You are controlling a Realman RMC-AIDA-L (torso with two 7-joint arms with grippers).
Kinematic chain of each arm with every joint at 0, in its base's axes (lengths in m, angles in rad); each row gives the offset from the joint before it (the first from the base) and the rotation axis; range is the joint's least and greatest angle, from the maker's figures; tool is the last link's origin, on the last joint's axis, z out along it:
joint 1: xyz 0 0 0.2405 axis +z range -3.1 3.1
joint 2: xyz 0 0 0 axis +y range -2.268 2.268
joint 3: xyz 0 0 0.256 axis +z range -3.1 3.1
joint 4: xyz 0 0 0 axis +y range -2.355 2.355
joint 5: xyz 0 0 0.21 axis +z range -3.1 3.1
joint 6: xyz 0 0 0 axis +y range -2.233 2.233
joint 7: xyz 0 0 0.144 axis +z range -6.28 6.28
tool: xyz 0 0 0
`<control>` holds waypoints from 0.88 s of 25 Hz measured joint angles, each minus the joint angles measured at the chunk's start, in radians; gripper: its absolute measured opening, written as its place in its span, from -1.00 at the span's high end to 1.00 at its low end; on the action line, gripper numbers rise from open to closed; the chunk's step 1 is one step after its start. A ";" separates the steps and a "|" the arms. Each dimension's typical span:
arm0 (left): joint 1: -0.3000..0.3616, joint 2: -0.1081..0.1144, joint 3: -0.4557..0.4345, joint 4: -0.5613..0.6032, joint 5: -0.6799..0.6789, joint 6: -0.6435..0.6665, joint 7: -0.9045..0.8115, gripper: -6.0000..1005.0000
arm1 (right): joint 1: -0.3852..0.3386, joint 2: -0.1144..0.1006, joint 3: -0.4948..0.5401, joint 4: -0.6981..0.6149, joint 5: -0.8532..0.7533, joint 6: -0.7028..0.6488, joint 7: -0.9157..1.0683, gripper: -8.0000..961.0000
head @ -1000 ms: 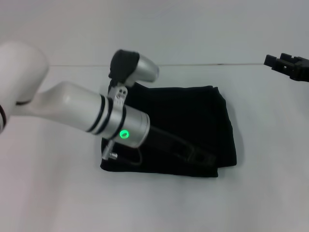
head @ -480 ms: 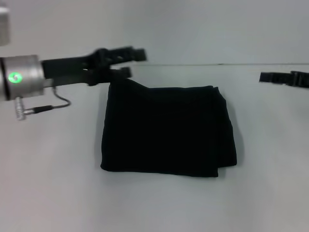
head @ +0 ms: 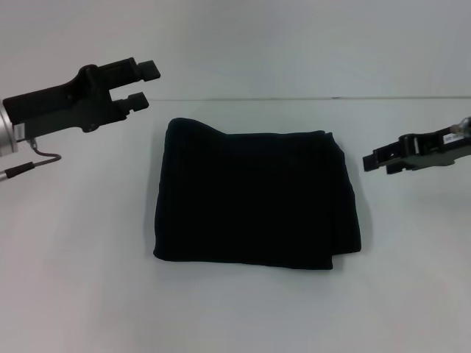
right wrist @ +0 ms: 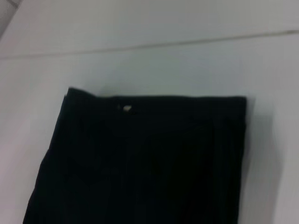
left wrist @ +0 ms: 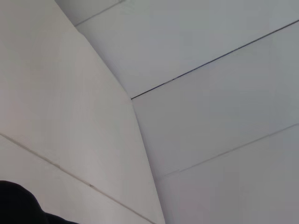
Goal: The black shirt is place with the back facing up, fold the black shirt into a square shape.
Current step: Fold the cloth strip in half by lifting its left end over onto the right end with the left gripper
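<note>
Black shirt (head: 254,198) lies mid-table as a near-square folded pad, slightly wider than deep, w/ both arms clear of it. Left gripper (head: 141,83) hangs off its far-left corner, fingers apart & empty. Right gripper (head: 372,161) sits just beside the right edge, nearer of the two; it's part open

The shirt (head: 257,198) was soft matt black cloth, lying on a smooth matt white tabletop (head: 81,279).

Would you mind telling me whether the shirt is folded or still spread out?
Folded: the shirt lies as a compact, roughly square block with layered edges at its right side, and neither tool touches it.
</note>
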 joint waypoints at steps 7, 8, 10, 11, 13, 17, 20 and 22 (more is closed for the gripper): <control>0.003 0.003 -0.024 -0.002 0.000 -0.016 0.004 -0.47 | 0.046 0.027 -0.042 0.019 -0.053 -0.007 0.056 0.03; 0.003 0.003 -0.025 -0.003 0.000 -0.020 0.003 -0.47 | 0.049 0.031 -0.047 0.025 -0.051 0.001 0.064 0.03; 0.003 0.004 -0.025 -0.010 0.000 -0.023 0.005 -0.47 | 0.056 0.037 -0.051 0.038 -0.049 0.016 0.073 0.04; 0.003 0.004 -0.025 -0.014 0.000 -0.025 0.007 -0.47 | 0.058 0.039 -0.051 0.047 -0.049 0.025 0.074 0.05; 0.004 0.004 -0.025 -0.021 -0.002 -0.028 0.009 -0.47 | 0.062 0.043 -0.050 0.064 -0.047 0.045 0.076 0.07; 0.004 0.003 -0.026 -0.025 -0.005 -0.032 0.009 -0.47 | 0.064 0.053 -0.042 0.104 -0.009 0.097 0.078 0.11; 0.004 0.001 -0.025 -0.025 -0.005 -0.034 0.009 -0.47 | 0.065 0.055 -0.043 0.134 0.008 0.129 0.078 0.14; 0.004 0.001 -0.023 -0.026 -0.006 -0.036 0.009 -0.47 | 0.066 0.056 -0.040 0.150 0.018 0.150 0.078 0.15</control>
